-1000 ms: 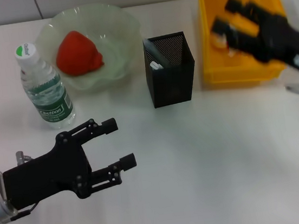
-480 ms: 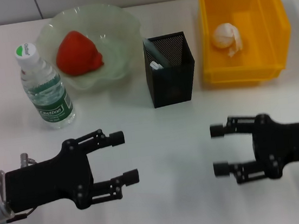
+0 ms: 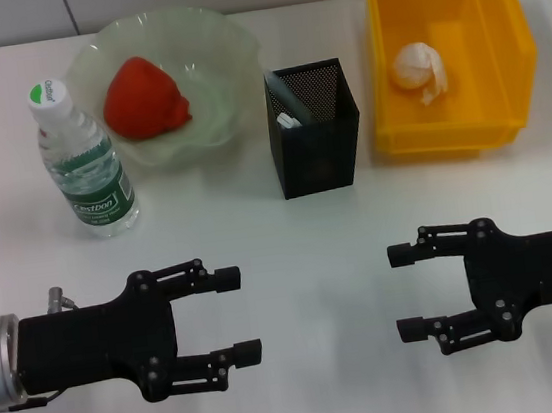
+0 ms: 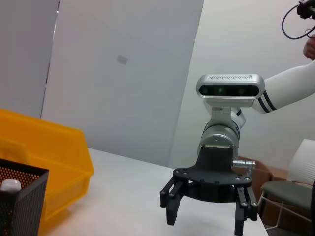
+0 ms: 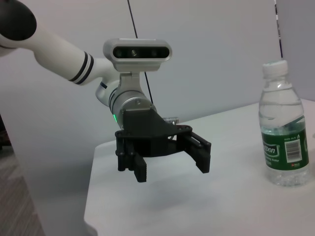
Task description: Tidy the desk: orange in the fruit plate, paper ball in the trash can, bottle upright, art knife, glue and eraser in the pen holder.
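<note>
Left gripper: the black left gripper hangs low over the near left part of the white desk, jaws spread wide and empty, fingertips aimed toward the middle; the right wrist view shows it the same way, clear of the tabletop.
Bottle: the clear plastic water bottle with a white cap and green label stands upright at the far left, just in front of the bowl's left edge; it also shows upright in the right wrist view.
Fruit plate: the pale green translucent wavy-rimmed bowl sits at the back left, holding the reddish-orange round fruit on its left half.
Pen holder: the black square mesh pen holder stands between bowl and bin, with something white showing inside; what it is I cannot tell.
Trash can: the yellow rectangular plastic bin sits at the back right, with the crumpled white paper ball lying inside.
Right gripper: the black right gripper hangs over the near right part of the desk, jaws wide apart and empty, fingertips facing the left gripper, well apart from it; the left wrist view agrees.
</note>
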Motion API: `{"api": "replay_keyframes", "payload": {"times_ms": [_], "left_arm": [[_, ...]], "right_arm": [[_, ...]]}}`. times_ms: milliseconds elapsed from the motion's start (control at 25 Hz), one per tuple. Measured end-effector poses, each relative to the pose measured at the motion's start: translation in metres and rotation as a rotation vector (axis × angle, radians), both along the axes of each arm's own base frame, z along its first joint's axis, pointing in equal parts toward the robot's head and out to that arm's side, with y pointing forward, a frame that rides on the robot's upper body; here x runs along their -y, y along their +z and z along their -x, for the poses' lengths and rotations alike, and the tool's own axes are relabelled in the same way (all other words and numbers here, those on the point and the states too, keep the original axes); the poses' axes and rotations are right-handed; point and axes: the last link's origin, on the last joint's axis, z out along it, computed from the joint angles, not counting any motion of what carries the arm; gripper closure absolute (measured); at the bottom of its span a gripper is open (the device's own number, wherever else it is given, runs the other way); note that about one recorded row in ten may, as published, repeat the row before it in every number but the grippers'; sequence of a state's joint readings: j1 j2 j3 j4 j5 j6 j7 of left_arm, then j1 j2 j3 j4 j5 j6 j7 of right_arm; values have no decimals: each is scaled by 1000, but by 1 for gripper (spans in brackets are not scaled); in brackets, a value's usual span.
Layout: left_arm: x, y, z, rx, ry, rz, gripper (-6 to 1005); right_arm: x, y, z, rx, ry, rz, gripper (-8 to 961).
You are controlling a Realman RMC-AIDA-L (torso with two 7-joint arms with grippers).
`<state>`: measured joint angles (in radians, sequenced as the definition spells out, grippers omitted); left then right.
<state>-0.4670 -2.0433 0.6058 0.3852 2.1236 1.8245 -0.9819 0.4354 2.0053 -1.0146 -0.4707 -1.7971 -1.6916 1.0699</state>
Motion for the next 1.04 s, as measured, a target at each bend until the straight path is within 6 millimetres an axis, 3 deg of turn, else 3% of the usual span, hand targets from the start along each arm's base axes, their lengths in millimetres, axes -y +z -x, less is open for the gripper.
{"api": "replay_keyframes", "payload": {"times_ms": [1040], "left_arm": [[-1,8,0,-11,-25,15,199]], "right_arm": [[-8,-6,10,-2,32,-16,144]]}}
